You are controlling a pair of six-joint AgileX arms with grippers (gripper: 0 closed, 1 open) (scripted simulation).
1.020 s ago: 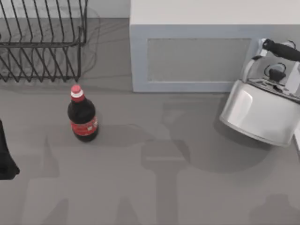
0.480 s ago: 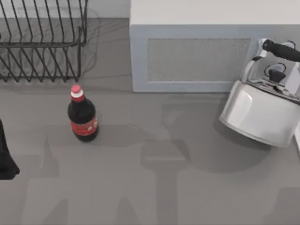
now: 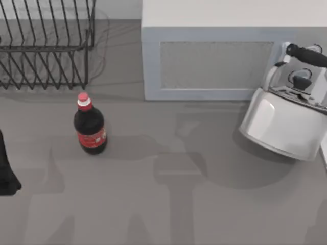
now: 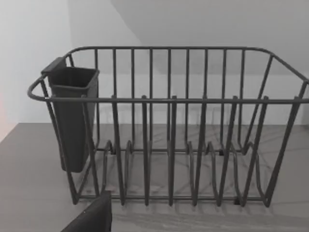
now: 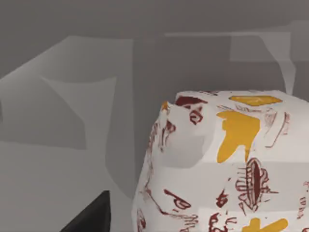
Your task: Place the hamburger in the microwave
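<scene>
The hamburger [image 5: 227, 169], in a white wrapper printed with red and yellow marks, looms close in the right wrist view, above the grey table. One dark finger [image 5: 92, 216] of my right gripper shows beside it with a gap between them, so the jaws stand open. The microwave [image 3: 214, 56], white with a pale blue-grey door and speckled window, stands at the back of the table with its door closed. My left gripper [image 3: 6, 176] is parked at the table's left edge, and its finger [image 4: 91, 217] sits wide to the side, facing the black wire rack [image 4: 169, 130].
A dark cola bottle [image 3: 90, 125] with a red cap stands left of centre. A black wire rack [image 3: 46, 46] occupies the back left. A shiny metal kettle [image 3: 286, 115] with a black handle sits at the right, in front of the microwave's right end.
The arm shadow at the table's bottom right has slid toward the right edge. The bottle, kettle, rack, microwave and left arm have not moved.
</scene>
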